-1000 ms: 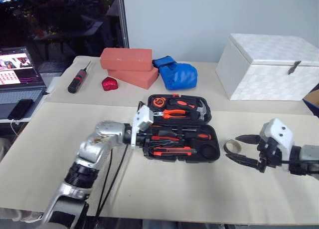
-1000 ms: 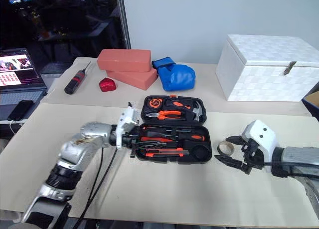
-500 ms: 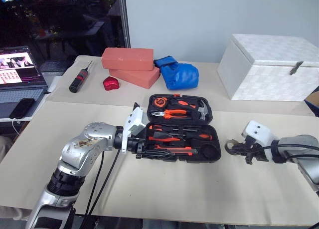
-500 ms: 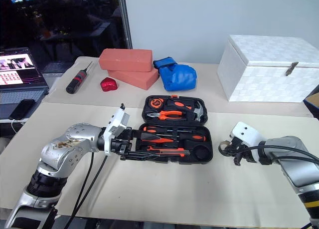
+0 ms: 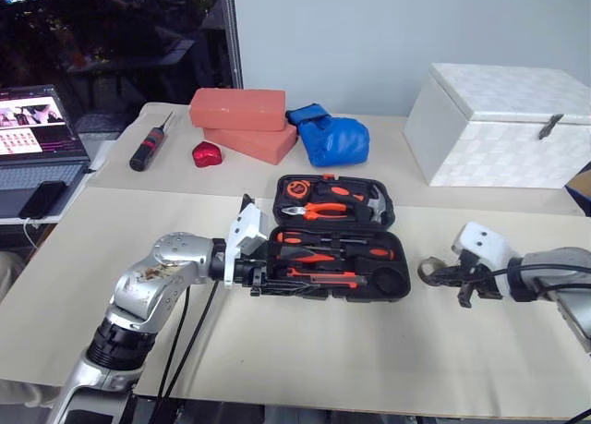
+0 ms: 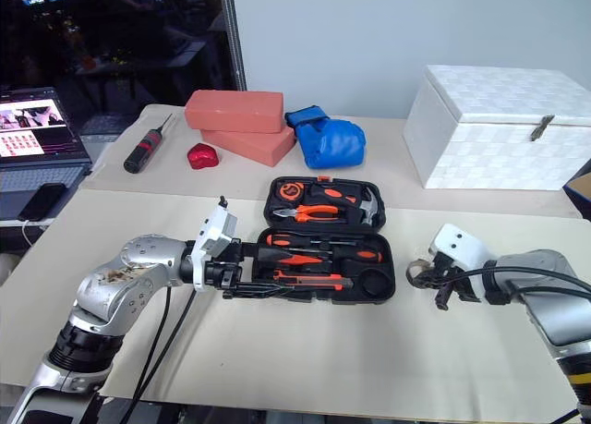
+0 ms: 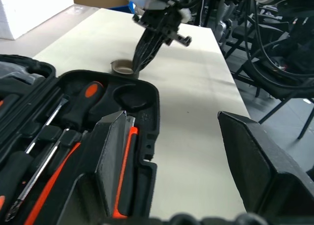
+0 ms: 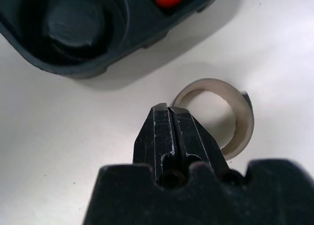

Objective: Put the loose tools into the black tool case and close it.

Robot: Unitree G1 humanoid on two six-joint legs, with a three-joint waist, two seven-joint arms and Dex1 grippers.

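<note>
The black tool case (image 5: 395,278) lies open mid-table. Its near half holds black-and-orange screwdrivers (image 5: 314,249) and the utility knife (image 5: 325,276). My left gripper (image 5: 292,284) is open at the case's near left corner, one finger (image 7: 112,151) above the knife and the other off the rim. The grey tape ring (image 5: 430,269) lies on the table just right of the case (image 8: 73,24). My right gripper (image 8: 169,110) is shut, and its tips meet the near rim of the ring (image 8: 244,122). I see nothing between its fingers.
A white box (image 5: 503,124) stands at the back right. Two red bricks (image 5: 245,119), a blue glove (image 5: 334,139), a small red object (image 5: 205,153) and a black-and-red screwdriver (image 5: 150,145) lie along the back. A laptop (image 5: 32,133) and phone (image 5: 42,199) sit far left.
My right gripper stood open around the tape ring, then dropped lower and shut at its rim. The left gripper has stayed by the case's near left corner.
</note>
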